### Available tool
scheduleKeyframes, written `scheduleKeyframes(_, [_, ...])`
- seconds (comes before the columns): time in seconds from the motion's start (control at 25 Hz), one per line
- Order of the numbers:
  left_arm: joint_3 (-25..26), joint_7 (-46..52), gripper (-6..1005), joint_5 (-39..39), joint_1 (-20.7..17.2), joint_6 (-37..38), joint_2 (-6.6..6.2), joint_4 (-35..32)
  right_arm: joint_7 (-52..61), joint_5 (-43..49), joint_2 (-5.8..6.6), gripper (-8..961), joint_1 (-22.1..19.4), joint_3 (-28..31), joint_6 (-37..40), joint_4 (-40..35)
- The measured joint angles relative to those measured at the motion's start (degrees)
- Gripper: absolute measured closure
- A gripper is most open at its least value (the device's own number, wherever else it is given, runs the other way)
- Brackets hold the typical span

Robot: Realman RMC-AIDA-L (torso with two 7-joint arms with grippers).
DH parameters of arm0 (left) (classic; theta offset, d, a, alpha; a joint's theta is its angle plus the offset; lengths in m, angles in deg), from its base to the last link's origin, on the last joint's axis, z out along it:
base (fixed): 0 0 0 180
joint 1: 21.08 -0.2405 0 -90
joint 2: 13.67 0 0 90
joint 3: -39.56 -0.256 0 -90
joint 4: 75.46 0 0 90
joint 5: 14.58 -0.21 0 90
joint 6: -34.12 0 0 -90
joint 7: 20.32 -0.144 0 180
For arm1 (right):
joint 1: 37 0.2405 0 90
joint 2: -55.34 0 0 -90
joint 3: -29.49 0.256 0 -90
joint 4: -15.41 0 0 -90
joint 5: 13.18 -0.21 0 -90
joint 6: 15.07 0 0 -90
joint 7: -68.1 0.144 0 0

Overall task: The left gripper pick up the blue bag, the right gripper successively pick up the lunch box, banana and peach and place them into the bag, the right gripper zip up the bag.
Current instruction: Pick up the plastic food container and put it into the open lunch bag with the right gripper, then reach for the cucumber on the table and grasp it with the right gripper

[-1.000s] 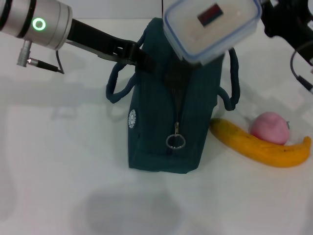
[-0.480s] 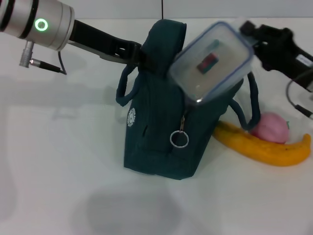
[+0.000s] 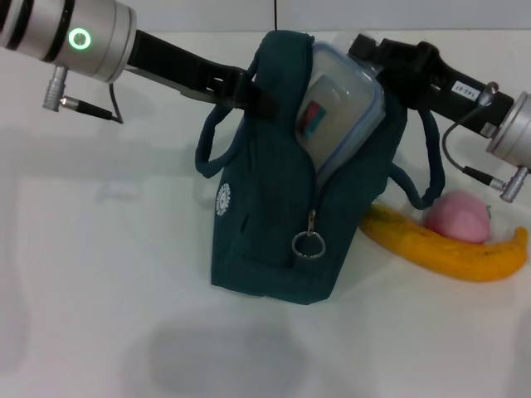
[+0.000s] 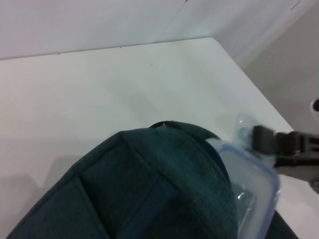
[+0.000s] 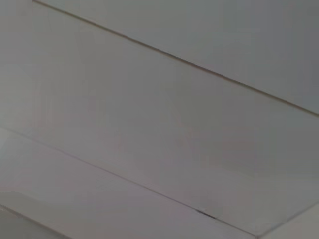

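The lunch box [image 3: 338, 104] sits tilted, half inside the blue bag's [image 3: 265, 215] open top, with the right hand [image 3: 383, 60] clamped on its upper edge. The left hand [image 3: 249, 89] grips the bag's left side. The banana [image 3: 440, 245] and the peach [image 3: 458, 217] lie touching near the white bench's [image 3: 99, 274] right edge.

The head view looks down on the white desk [image 3: 99, 315] from in front. The left wrist view sits close over the dark teal fabric bag [image 3: 274, 215], shared with the head view. The right wrist view faces blank surfaces.

Lab: bare white table [image 3: 99, 274]
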Motion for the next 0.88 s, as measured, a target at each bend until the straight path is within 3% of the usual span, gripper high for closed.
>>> scheduleKeyframes(0.52, [-0.08, -0.2, 944, 0.1, 0.29, -0.24, -0.15, -0.01, -2.41, -0.23, 0.0, 856, 2.82, -8.9, -4.11, -1.12])
scheduleKeyframes(0.72, [-0.08, -0.2, 944, 0.11, -0.1, -0.37, -0.46, -0.01, -6.3, -0.4, 0.0, 722, 1.76, -8.93, -2.36, -2.64])
scheduleKeyframes(0.88, [-0.07, -0.26, 944, 0.12, -0.21, -0.63, -0.52, -0.01, -7.55, -0.6, 0.14, 631, -1.93, -8.62, 2.5, -6.68])
